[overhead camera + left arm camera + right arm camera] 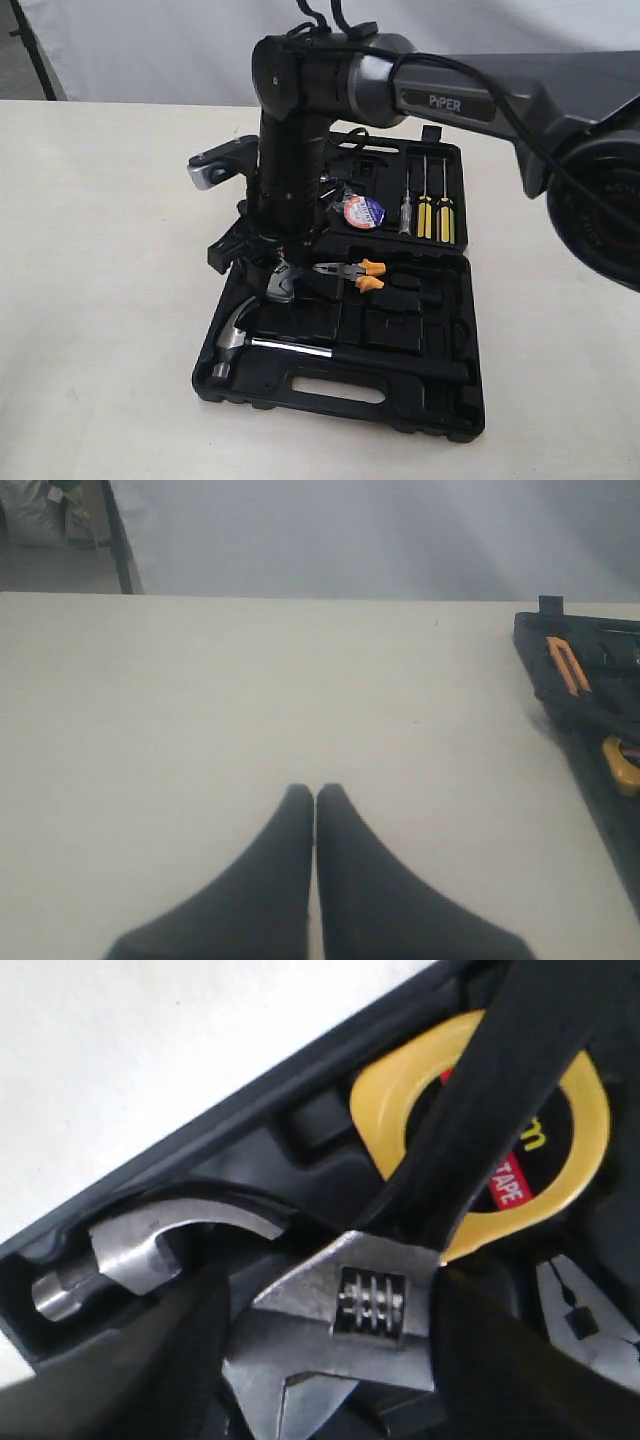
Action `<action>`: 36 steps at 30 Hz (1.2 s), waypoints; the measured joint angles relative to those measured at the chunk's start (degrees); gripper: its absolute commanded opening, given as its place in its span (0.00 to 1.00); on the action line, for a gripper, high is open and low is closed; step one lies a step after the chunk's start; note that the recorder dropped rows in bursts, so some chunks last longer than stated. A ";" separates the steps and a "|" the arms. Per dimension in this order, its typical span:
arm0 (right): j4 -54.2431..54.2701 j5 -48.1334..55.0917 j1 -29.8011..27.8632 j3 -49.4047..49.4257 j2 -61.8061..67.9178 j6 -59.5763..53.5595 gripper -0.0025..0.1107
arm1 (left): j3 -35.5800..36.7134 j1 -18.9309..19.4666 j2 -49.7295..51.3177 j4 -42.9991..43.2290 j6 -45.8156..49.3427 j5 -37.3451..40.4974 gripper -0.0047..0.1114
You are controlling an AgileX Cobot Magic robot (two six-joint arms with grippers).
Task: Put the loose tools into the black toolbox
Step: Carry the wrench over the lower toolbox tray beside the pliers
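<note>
Near half of black toolbox [430,405] holds hammer [292,347] — head left, handle running right. Above it right arm [290,150] bends down; right tool [278,272], spread wide, grips wrench [340,1325] by its head — handle slants across yellow tape measure [385,1110]. Far half: tape roll [362,212]. Left tool [315,810] closed over worktop [250,680].

Right arm [450,100]: enters from right edge, grey-black forearm held level, bends sharply at joint above centre. Wrist [288,160] drops straight down as black column. Right gripper [284,272] points downward, low. In right wrist view, jaws stand wide and dark right fingers [140,1380] press on either side of head of wrench [340,1330], gripping it. Left gripper [315,792]: two black left fingers [270,890] closed tip to tip, thin seam between, aimed forward, slanting down, holding nothing.
</note>
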 measured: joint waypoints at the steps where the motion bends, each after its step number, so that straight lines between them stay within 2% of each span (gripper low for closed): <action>1: -0.10 -0.23 0.00 0.00 -0.67 0.63 0.50 | 0.00 0.00 0.00 0.00 0.00 0.00 0.05; 7: -2.17 -1.09 0.00 0.00 -1.87 3.23 0.51 | 0.00 0.00 0.00 0.00 0.00 0.00 0.05; 10: -2.32 -0.81 0.00 0.00 -0.18 4.51 0.70 | 0.00 0.00 0.00 0.00 0.00 0.00 0.05; 11: -2.32 -0.71 0.00 0.00 0.84 4.75 0.73 | 0.00 0.00 0.00 0.00 0.00 0.00 0.05; 19: -2.83 -1.57 -0.03 -2.44 0.53 9.06 0.73 | 0.00 0.00 0.00 0.00 0.00 0.00 0.05; 24: -4.73 -6.46 -0.47 -3.33 0.43 12.98 0.61 | 0.00 0.00 0.00 0.00 0.00 0.00 0.05; 32: -6.29 -6.43 -0.51 -3.33 4.62 14.98 0.43 | 0.00 0.00 0.00 0.00 0.00 0.00 0.05; 34: -6.49 -6.35 -0.51 -3.33 5.07 14.98 0.32 | 0.00 0.00 0.00 0.00 0.00 0.00 0.05; 36: -6.36 -6.22 -0.51 -3.33 5.17 15.02 0.14 | 0.00 0.00 0.00 0.00 0.00 0.00 0.05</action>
